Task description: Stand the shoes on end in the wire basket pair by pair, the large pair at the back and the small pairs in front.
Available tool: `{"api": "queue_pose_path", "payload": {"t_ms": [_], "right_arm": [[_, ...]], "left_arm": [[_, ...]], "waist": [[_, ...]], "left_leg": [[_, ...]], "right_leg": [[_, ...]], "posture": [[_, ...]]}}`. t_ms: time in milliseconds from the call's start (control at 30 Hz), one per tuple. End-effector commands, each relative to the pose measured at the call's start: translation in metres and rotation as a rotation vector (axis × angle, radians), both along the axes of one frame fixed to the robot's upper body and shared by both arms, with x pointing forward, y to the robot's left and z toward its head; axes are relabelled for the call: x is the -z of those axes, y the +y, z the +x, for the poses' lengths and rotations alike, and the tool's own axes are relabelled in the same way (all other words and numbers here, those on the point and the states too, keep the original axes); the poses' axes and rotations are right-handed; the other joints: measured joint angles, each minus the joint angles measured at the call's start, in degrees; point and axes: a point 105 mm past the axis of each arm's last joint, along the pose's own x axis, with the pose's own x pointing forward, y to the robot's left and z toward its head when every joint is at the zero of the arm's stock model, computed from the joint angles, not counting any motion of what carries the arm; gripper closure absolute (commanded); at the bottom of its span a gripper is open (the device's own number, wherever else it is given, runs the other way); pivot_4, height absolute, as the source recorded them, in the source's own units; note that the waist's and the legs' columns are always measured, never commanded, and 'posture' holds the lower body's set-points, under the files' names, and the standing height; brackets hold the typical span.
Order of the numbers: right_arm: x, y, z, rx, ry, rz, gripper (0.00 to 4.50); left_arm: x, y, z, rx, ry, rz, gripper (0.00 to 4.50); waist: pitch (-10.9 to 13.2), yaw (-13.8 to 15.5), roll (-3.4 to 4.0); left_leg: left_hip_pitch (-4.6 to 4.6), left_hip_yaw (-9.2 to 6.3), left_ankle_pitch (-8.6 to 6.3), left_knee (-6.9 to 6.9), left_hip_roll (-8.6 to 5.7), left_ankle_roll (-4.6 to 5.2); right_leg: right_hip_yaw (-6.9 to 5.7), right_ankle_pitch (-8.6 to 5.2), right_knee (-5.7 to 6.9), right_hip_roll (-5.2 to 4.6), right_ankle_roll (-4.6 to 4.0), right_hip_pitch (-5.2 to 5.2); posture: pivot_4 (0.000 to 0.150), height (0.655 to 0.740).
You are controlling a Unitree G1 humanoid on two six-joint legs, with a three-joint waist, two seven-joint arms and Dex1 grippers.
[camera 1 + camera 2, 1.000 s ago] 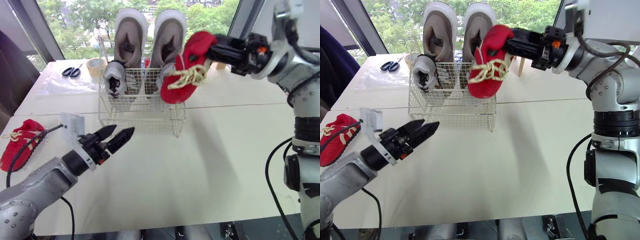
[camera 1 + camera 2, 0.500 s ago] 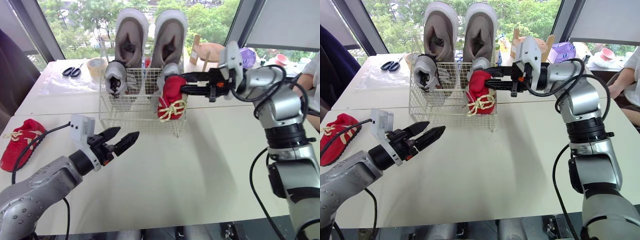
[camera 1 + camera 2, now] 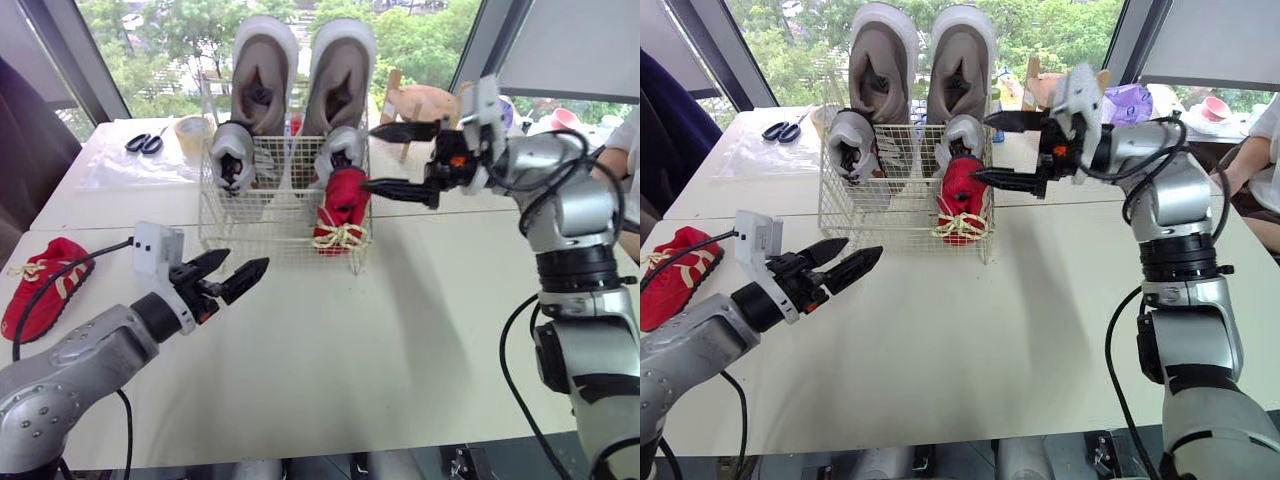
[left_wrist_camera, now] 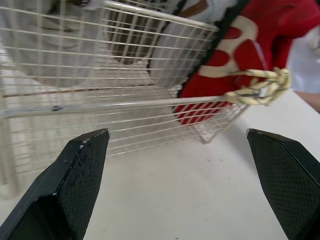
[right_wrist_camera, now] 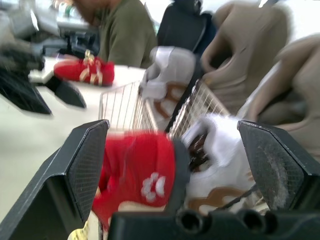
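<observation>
Now left fingers [image 3: 245, 272] and right fingers [image 3: 392, 187] gape, while right wrist view adds a person [image 5: 125, 32]

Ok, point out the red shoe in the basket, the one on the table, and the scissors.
red shoe in the basket [image 3: 343, 196], left eye view, upper above laces.
red shoe on the table [image 3: 45, 288], left eye view, middle of upper.
scissors [image 3: 146, 143], left eye view, handles.

The loose red shoe [image 3: 675, 275] was cut off by the head view's left edge. The large beige pair [image 3: 883, 60] stood half hidden behind the small grey shoes [image 3: 850, 140] and wire basket [image 3: 870, 215].
</observation>
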Motion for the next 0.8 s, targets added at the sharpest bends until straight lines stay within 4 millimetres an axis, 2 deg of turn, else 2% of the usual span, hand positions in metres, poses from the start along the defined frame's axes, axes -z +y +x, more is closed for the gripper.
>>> {"api": "queue_pose_path", "payload": {"t_ms": [33, 100, 133, 200, 233, 300, 433, 567, 800], "right_arm": [[-0.059, -0.007, -0.043, -0.112, -0.068, 0.13, 0.05], [-0.062, -0.004, -0.061, -0.186, -0.03, 0.117, 0.05], [-0.056, 0.001, -0.072, -0.227, -0.008, 0.068, 0.05], [-0.035, 0.012, -0.083, -0.274, 0.042, -0.052, 0.05], [-0.023, 0.016, -0.086, -0.284, 0.061, -0.113, 0.05], [-0.001, 0.019, -0.086, -0.275, 0.086, -0.205, 0.05], [0.028, 0.017, -0.079, -0.237, 0.107, -0.315, 0.05], [0.038, 0.021, -0.08, -0.238, 0.113, -0.316, 0.05], [0.044, 0.022, -0.083, -0.193, 0.13, -0.284, 0.05]], "left_arm": [[-0.036, 0.031, -0.002, -0.051, -0.075, -0.057, 0.0], [-0.044, 0.061, 0.004, -0.164, -0.067, 0.039, 0.0], [-0.046, 0.089, 0.013, -0.294, -0.04, 0.153, 0.0], [-0.033, 0.141, 0.022, -0.512, 0.148, 0.395, 0.0], [-0.026, 0.159, 0.02, -0.57, 0.252, 0.498, 0.0], [-0.021, 0.179, 0.016, -0.633, 0.392, 0.603, 0.0], [-0.028, 0.196, 0.019, -0.71, 0.461, 0.696, 0.0], [-0.022, 0.201, 0.03, -0.712, 0.518, 0.686, 0.0], [-0.005, 0.225, 0.049, -0.713, 0.577, 0.684, 0.0]], "waist": [[0.01, 0.0, 0.01], [0.0, -0.05, 0.01], [0.0, -0.07, 0.01], [-0.01, -0.1, -0.01], [-0.02, -0.12, -0.03], [-0.01, -0.24, 0.0], [0.0, 0.13, -0.02], [-0.01, 0.08, -0.08], [-0.02, -0.12, -0.09]], "left_leg": [[-0.01, 0.0, 0.0, -0.01, 0.03, 0.0], [0.0, -0.02, -0.01, -0.04, 0.06, -0.01], [0.01, -0.03, -0.01, -0.05, 0.06, -0.01], [0.06, 0.0, -0.01, -0.08, 0.03, -0.01], [0.1, 0.0, -0.01, -0.08, -0.06, -0.01], [0.15, 0.04, -0.01, -0.08, -0.05, -0.01], [0.04, 0.18, -0.01, -0.07, -0.11, -0.01], [-0.05, 0.21, 0.01, -0.06, -0.17, -0.05], [-0.04, 0.25, 0.02, -0.09, -0.17, -0.08]], "right_leg": [[0.0, -0.01, 0.04, -0.01, -0.01, -0.04], [-0.05, -0.03, 0.05, 0.01, -0.06, -0.06], [-0.07, -0.04, 0.05, 0.01, -0.07, -0.06], [-0.1, -0.06, 0.07, 0.03, -0.1, -0.04], [-0.12, -0.07, 0.09, 0.07, -0.11, -0.01], [-0.13, -0.08, 0.08, 0.1, -0.11, 0.03], [-0.09, -0.06, 0.06, -0.02, -0.03, -0.07], [-0.14, 0.03, 0.08, -0.02, 0.13, -0.13], [-0.16, 0.04, 0.12, 0.01, 0.13, -0.17]], "posture": [[0.15, 0.74], [0.15, 0.74], [0.15, 0.74], [0.15, 0.74], [0.15, 0.74], [0.15, 0.74], [0.15, 0.74], [0.15, 0.74], [0.15, 0.74]]}}
